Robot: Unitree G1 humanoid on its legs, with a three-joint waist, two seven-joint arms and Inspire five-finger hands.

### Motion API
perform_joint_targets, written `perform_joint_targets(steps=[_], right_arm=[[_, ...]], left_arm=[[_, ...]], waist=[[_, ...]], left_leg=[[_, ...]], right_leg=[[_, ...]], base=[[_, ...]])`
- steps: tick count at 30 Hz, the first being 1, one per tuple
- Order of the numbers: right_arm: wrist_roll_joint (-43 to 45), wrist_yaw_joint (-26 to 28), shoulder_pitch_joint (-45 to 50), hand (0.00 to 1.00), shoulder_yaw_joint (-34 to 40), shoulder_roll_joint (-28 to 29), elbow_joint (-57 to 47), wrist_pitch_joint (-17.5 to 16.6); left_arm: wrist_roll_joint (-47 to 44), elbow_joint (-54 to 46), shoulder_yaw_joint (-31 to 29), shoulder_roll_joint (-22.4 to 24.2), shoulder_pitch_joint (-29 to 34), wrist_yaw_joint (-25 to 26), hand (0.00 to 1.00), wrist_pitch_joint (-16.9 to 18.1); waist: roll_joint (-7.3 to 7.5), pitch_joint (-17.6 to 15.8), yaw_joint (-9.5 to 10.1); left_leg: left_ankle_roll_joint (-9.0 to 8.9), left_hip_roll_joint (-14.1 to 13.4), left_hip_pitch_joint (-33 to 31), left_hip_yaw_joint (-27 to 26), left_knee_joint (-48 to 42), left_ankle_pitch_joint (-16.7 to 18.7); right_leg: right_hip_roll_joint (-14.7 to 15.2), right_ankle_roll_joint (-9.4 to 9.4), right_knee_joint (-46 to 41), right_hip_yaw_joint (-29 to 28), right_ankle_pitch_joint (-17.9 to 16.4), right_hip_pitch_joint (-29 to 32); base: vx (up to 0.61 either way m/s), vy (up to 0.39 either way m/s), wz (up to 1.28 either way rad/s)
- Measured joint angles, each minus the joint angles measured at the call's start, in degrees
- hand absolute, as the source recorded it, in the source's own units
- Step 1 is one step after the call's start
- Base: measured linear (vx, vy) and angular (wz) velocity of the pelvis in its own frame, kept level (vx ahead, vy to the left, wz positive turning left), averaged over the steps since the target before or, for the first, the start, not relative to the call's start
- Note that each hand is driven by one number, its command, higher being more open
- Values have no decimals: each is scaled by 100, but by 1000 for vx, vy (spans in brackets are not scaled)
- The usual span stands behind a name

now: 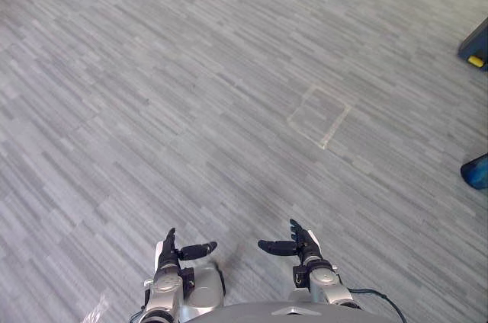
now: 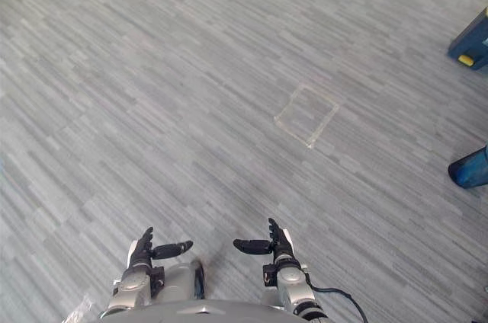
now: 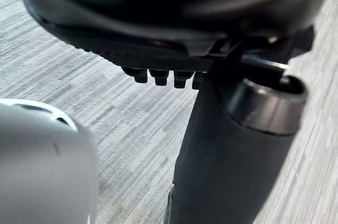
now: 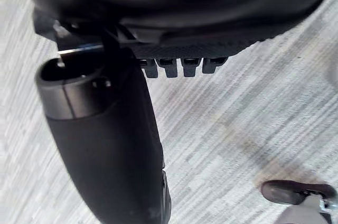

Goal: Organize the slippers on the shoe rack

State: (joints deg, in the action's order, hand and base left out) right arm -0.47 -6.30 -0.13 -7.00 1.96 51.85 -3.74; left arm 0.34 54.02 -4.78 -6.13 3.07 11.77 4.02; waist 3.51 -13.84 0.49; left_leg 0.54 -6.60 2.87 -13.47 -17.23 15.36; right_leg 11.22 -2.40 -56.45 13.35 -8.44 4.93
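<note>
The floor (image 1: 191,71) is matt grey carpet with a streaked, short-pile weave. A square outline of pale, slightly shiny tape (image 1: 336,128) lies on it. The left hand (image 1: 169,251) and right hand (image 1: 303,241) look like smooth, matt black plastic.

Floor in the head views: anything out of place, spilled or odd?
Nothing spilled or damaged. The grey carpet bears one pale square outline, purpose unclear. A dark blue box and a blue object sit cut off at the right edge. The left robot hand and right robot hand are open, holding nothing.
</note>
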Motion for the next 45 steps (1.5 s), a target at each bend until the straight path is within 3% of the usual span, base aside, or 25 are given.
perform_joint_targets(steps=[2,4,6,7,8,10,11,13,15,17,20,22,23,24,26,29,31,32,34,36,39,40,41,43,45], right_arm=[[-57,35,-21,100,-163,-81,-192,-30],[-60,68,-28,100,-173,-94,-363,-157],[-59,76,-5,100,-192,-105,-389,-176],[-60,81,54,100,-237,-150,-352,-176],[-70,82,-72,100,-293,-212,-257,-165],[-71,81,-227,100,-273,-243,-191,-128],[-73,88,-149,100,-257,-239,-215,-92],[-178,102,53,100,-264,-192,-435,-10],[-170,92,160,100,-268,-158,-562,38],[-167,66,210,100,-256,-2,-596,77],[-168,62,71,100,-215,13,-586,69],[-169,54,-19,100,-103,19,-560,68],[-169,19,-67,100,-39,-4,-458,61],[-171,-12,-66,100,-41,-59,-358,44],[-179,-36,-108,100,-64,-4,-78,76],[-203,-28,-54,100,-59,-17,78,80],[-236,-10,-61,100,-90,-16,183,94],[-239,16,-51,100,-108,-12,225,96],[-277,76,-140,100,-192,-20,248,110],[-303,82,-274,100,-317,-22,238,63],[-413,95,-322,100,-313,-34,252,72],[-418,100,-280,100,-314,-33,287,80],[-445,114,-212,100,-327,-25,289,64],[-456,119,-255,100,-313,-200,291,81],[-455,109,-261,100,-286,-291,289,70]], left_arm=[[33,62,2,10,-4,-17,100,-30],[36,195,9,15,-43,-43,100,-39],[47,245,81,28,19,-81,100,-41],[37,246,114,34,62,-111,100,-60],[61,337,119,137,-10,-111,100,-70],[158,349,117,223,-95,-163,100,-23],[168,355,107,267,-82,-198,100,-33],[203,325,-80,349,-90,-219,100,-38],[203,137,-336,405,-10,-214,100,-41],[195,-203,-440,324,49,-185,100,-22],[193,-314,-468,325,37,-173,100,43],[192,-329,-468,331,-21,-168,100,84],[149,-334,-466,364,-37,-156,100,113],[133,-313,-458,388,-31,-142,100,120],[138,-184,-434,302,-126,-118,100,95],[109,-91,-449,303,-164,-149,100,42],[15,-4,-444,296,-136,-156,100,-5],[19,75,-417,264,-105,-146,100,-52],[22,138,-261,145,2,-137,100,-52],[20,144,-255,83,24,-141,100,-37],[4,240,-263,124,58,-187,100,-44],[-36,249,-295,104,60,-207,100,-88],[-30,256,-303,36,73,-221,100,-86],[45,365,-311,226,74,-223,100,-79],[148,367,-305,290,64,-239,100,-80]], waist=[[-131,-75,-134],[-120,-81,-190],[-23,-43,-251],[35,11,-287],[-212,-5,-211],[-266,-6,-232],[-284,8,-232],[-436,11,-210],[-501,10,-179],[-310,47,-29],[-228,43,68],[-193,-1,149],[-196,-18,211],[-242,-3,245],[-31,49,185],[-93,58,201],[-109,28,230],[-192,-20,190],[-279,3,67],[-322,31,10],[-330,27,5],[-279,41,-4],[-97,105,3],[-499,168,26],[-599,192,-46]], left_leg=[[-18,-235,658,-99,478,-10],[-17,-339,913,-142,642,-10],[-111,-266,1234,-151,820,13],[-359,-259,1513,-96,885,85],[-389,-459,1637,-86,901,81],[-600,-505,1594,182,573,-392],[-679,-595,1376,451,-187,-543],[-1131,-922,487,1019,-2362,-1447],[-1279,-1171,-208,1019,-3928,-1230],[-871,-1229,-1164,424,-4462,-454],[-628,-865,-1617,187,-2959,-46],[-592,-449,-1789,403,-1627,-108],[-570,-152,-1858,765,-374,-645],[-625,-99,-1740,840,-116,-1500],[-214,103,-1729,723,-477,-1145],[-44,76,-1559,551,-941,-437],[22,79,-949,154,-666,-255],[49,111,-450,-84,-466,-171],[72,108,187,-339,-68,-157],[71,57,559,-531,339,-158],[68,55,736,-649,566,-157],[-50,120,846,-649,646,-124],[-244,288,962,-589,651,-16],[-330,21,1094,-473,576,65],[-348,-93,1039,-327,303,68]], right_leg=[[-390,333,742,433,-558,854],[-524,275,2026,686,-471,1380],[-611,131,3866,758,260,1416],[-624,449,4313,748,1605,1253],[-779,646,4046,756,1391,1259],[-806,682,3332,645,664,1434],[-841,679,3170,649,354,1318],[-1120,689,3488,619,105,747],[-1365,804,3772,515,-14,262],[-1466,753,4352,171,-68,-607],[-1352,709,4676,-167,-43,-1045],[-1196,650,4829,-378,-59,-1287],[-1063,461,4945,-569,-170,-1537],[-1047,278,5038,-723,-281,-1709],[-762,75,5021,-862,-203,-1797],[-652,17,3933,-960,-212,-1522],[-327,-354,2133,-854,-39,-845],[-72,-311,1120,-618,-106,-500],[141,71,600,91,-350,-132],[62,279,1323,962,-530,325],[-111,259,2555,1312,-404,660],[-357,306,3674,1316,249,685],[-454,772,4167,1182,1159,688],[-720,736,4060,1059,962,623],[-805,717,3945,1059,647,607]], base=[[553,-56,-6],[631,-134,14],[524,-175,38],[621,-207,15],[732,-256,-9],[639,-258,-25],[512,-224,-10],[454,-166,-16],[454,-86,-37],[583,-52,-63],[439,52,-65],[523,236,-71],[589,315,-88],[629,318,-78],[507,263,-25],[407,250,-28],[411,264,-84],[365,231,-91],[352,184,-71],[362,81,-41],[299,-13,-12],[377,-77,3],[373,-101,-3],[430,-112,-42],[357,-112,-23]])
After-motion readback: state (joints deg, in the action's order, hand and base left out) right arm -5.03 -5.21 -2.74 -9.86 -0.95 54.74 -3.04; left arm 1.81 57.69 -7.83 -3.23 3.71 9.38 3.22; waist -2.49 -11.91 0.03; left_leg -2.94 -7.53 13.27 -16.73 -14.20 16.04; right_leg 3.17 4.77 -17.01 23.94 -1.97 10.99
